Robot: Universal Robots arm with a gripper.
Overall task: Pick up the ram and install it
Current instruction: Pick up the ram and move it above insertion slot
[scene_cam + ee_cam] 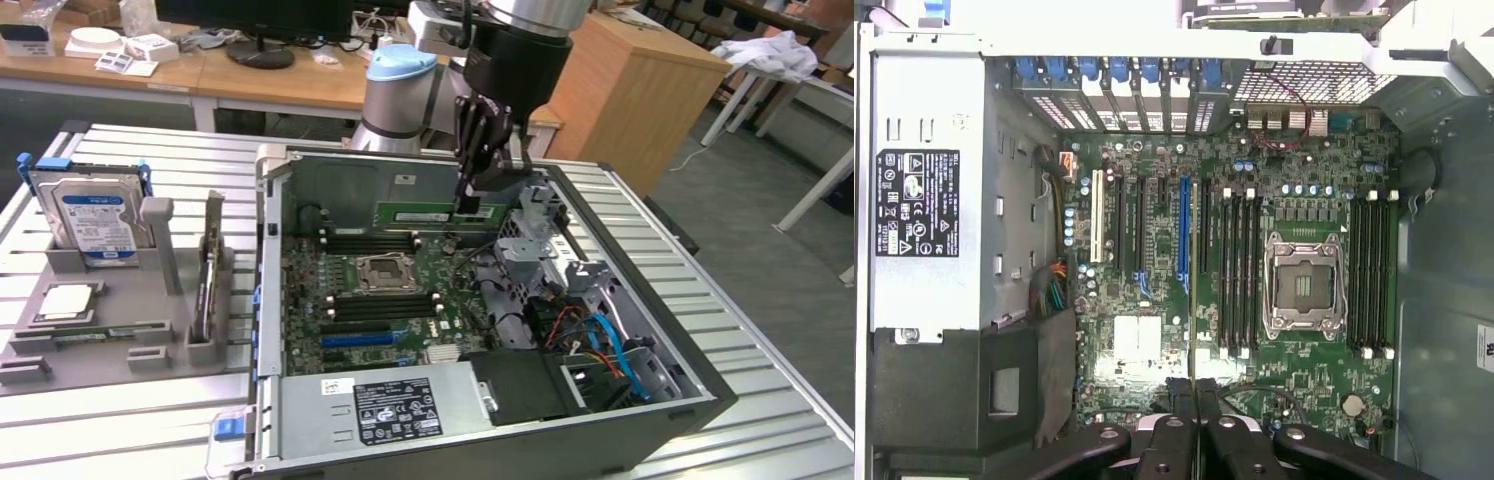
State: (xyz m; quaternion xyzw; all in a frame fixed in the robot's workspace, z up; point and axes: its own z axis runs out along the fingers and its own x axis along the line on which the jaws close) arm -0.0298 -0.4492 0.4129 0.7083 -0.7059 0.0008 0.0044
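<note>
Grips the ram (420, 213) in the closed gripper (470, 205), seemingly along its top edge; should handle light, stiff, brittle.

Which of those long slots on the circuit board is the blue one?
The blue slot, roughly midway between the white slot and the processor socket. All the other long slots except the white one are black.
</note>
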